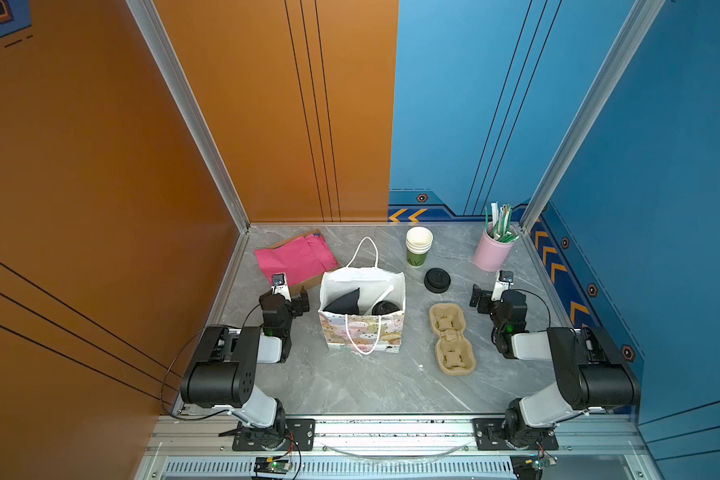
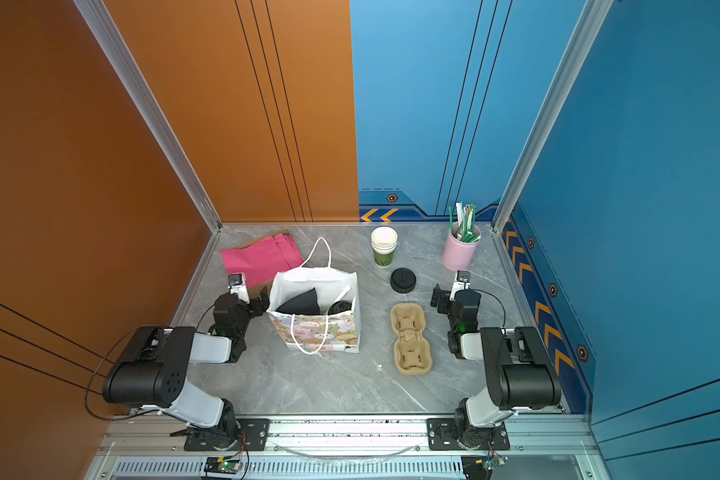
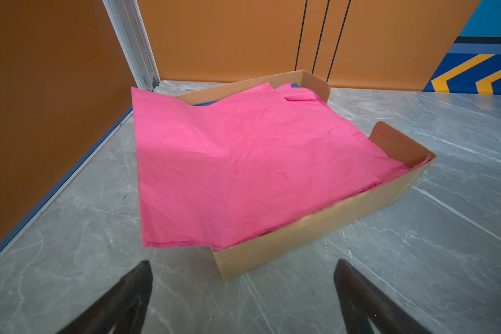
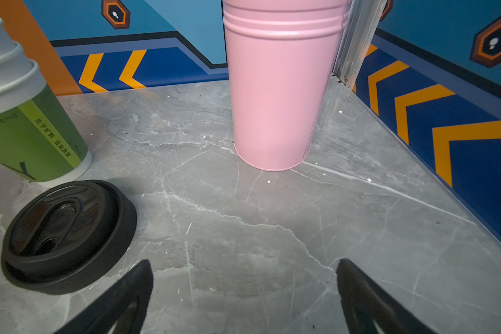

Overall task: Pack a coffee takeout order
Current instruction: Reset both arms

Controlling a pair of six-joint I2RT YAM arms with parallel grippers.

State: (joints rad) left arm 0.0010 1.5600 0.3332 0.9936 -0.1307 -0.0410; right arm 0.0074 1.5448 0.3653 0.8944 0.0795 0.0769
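Note:
A patterned paper bag stands open mid-table in both top views. Inside it I see a black napkin, a white-wrapped straw and the black lid of a cup; the cup's body is hidden. My left gripper is open just left of the bag, pointing at the napkin box, with nothing between its fingers. To the right, my right gripper is open over bare table, holding nothing.
Pink napkins lie in a cardboard box at the back left. A stack of lidless cups, a loose black lid and a pink bucket of straws stand behind. A pulp cup carrier lies right of the bag.

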